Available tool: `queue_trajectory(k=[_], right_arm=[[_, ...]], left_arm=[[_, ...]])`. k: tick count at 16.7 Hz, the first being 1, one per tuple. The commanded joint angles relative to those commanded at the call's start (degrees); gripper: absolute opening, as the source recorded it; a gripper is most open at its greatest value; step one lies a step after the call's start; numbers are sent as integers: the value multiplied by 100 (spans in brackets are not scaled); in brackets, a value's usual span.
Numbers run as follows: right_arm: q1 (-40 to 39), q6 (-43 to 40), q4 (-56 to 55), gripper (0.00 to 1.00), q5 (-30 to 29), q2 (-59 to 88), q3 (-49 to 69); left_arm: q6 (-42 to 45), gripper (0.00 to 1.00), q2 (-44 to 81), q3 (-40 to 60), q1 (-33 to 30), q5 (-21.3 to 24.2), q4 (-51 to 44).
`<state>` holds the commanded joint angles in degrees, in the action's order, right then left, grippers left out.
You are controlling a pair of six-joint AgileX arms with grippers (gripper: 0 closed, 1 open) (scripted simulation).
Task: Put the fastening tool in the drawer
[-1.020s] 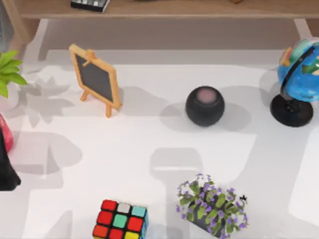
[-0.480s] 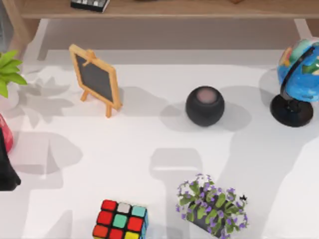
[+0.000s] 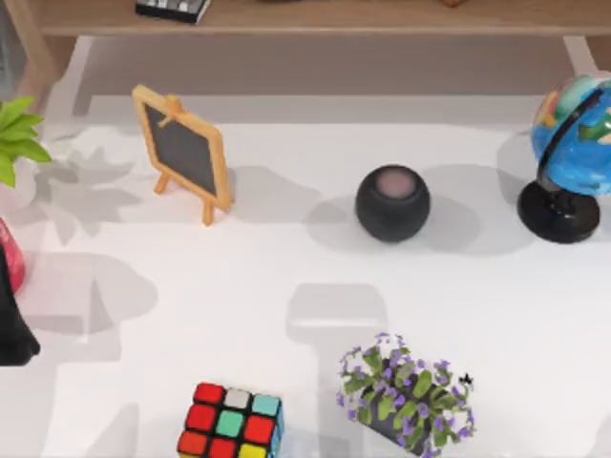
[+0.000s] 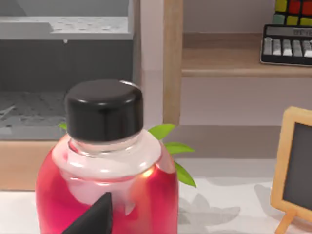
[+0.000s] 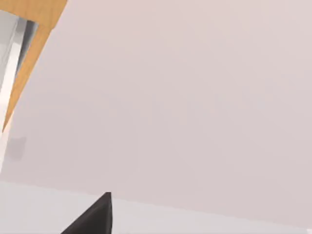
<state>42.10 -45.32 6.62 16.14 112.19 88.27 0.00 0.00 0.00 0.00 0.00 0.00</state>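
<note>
The broad shadow has left the white table's [image 3: 286, 277] right side; left gripper [image 4: 92, 217] beside the red black-capped bottle [image 4: 107, 185], right gripper [image 5: 92, 217] facing wall, jaws' state and the fastening tool's whereabouts I cannot tell, so the next move is probably locating it

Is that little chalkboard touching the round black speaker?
Apart. The top view shows bare white table between the chalkboard and the black speaker.
</note>
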Motion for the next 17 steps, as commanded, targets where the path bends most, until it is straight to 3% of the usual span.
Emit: queue_trajectory(k=[8, 13, 17], right_arm=[[1034, -2268, -5702, 100, 1181, -262, -3714], [714, -3540, -8444, 100, 1939, 89, -5455], [225, -4198, -9647, 100, 2372, 364, -6185]], left_arm=[[0, 100, 0, 0, 0, 0, 0], [0, 100, 0, 0, 0, 0, 0], [0, 100, 0, 0, 0, 0, 0]])
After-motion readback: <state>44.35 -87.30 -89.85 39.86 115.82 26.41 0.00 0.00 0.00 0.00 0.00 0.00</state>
